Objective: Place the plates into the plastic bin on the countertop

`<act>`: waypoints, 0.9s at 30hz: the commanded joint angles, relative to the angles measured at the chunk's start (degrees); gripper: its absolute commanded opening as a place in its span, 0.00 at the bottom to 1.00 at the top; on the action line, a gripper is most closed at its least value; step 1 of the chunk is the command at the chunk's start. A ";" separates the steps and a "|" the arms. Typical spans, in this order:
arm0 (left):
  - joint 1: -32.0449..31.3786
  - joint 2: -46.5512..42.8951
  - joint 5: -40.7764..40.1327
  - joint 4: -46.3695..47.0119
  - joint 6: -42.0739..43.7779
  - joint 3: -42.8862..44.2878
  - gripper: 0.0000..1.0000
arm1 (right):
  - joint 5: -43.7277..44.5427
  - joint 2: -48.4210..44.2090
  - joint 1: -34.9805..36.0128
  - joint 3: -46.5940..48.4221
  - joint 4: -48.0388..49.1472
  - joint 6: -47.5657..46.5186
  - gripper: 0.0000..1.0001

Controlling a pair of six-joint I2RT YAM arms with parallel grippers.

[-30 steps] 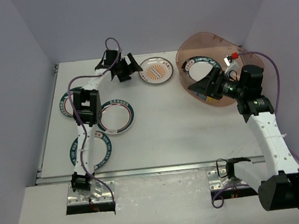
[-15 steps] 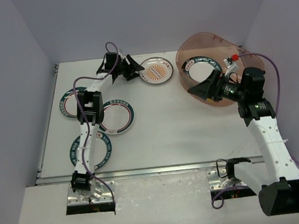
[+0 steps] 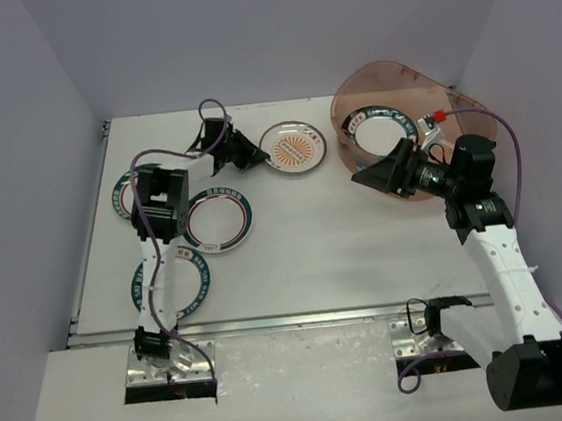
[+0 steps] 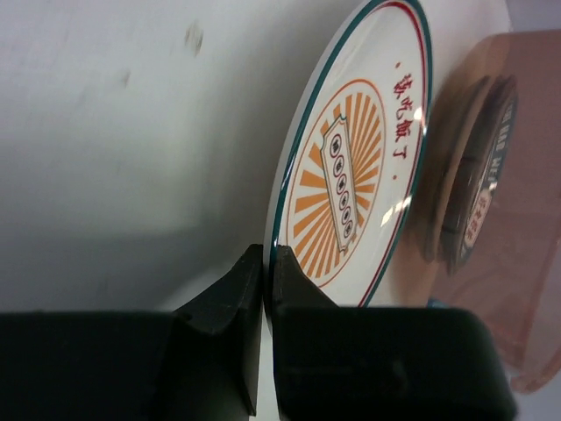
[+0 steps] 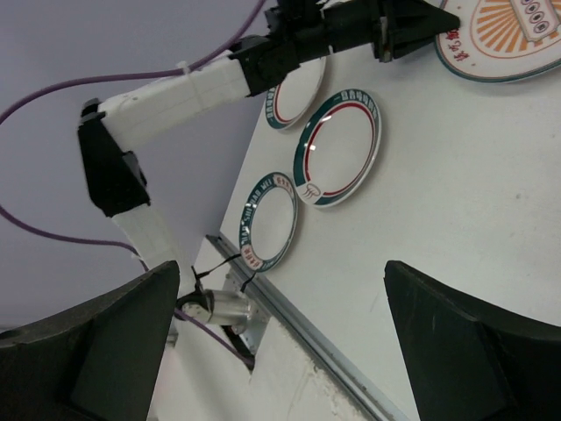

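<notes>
The orange-centred plate [image 3: 292, 147] lies at the back middle of the white countertop [image 3: 345, 244]. My left gripper [image 3: 255, 156] is shut on its near-left rim; in the left wrist view the two fingers pinch the rim [image 4: 267, 263] of this plate [image 4: 351, 167]. The pinkish plastic bin [image 3: 403, 77] stands at the back right with a teal-lettered plate [image 3: 378, 128] inside. My right gripper [image 3: 370, 175] is open and empty, held above the countertop just in front of the bin; its jaws stand wide apart in the right wrist view [image 5: 280, 351].
Three more plates lie on the left: a teal-and-red-rimmed one [image 3: 218, 220], one [image 3: 178, 279] and another [image 3: 124, 195] partly under the left arm. They also show in the right wrist view [image 5: 340, 145]. A metal rail [image 3: 302, 319] runs along the front edge.
</notes>
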 commanded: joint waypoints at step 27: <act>-12.31 -62.07 6.58 25.83 -0.37 -58.77 0.00 | 11.10 16.52 9.30 4.95 -0.54 -14.71 0.64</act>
